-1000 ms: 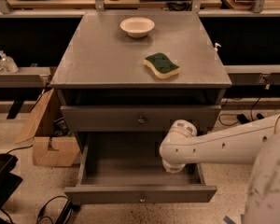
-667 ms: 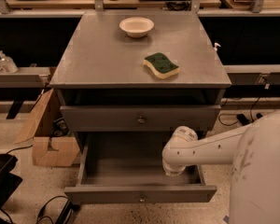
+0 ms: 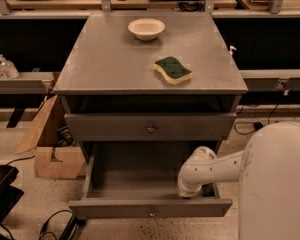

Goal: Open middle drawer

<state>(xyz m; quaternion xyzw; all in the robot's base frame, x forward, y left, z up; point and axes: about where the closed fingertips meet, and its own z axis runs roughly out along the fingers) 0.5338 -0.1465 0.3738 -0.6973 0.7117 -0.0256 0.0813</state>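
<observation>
The middle drawer (image 3: 150, 207) is a grey metal drawer with a small round knob (image 3: 151, 213). It stands pulled out from the grey cabinet, and its shallow grey tray (image 3: 135, 176) shows bare. My white arm (image 3: 215, 166) reaches in from the right. My gripper (image 3: 186, 192) is at its end, down inside the tray at the right front corner, just behind the drawer front. The arm's wrist covers most of it.
Above the open drawer a closed grey drawer front (image 3: 150, 126) with a knob stands under the cabinet top (image 3: 110, 64). A white bowl (image 3: 146, 28) and a green-and-yellow sponge (image 3: 173, 69) lie on top. A cardboard box (image 3: 52, 149) stands left; cables (image 3: 55, 224) lie on the floor.
My arm's end has sunk lower and nearer the drawer front, inside the tray. My white body fills more of the right side. The drawer stays pulled out.
</observation>
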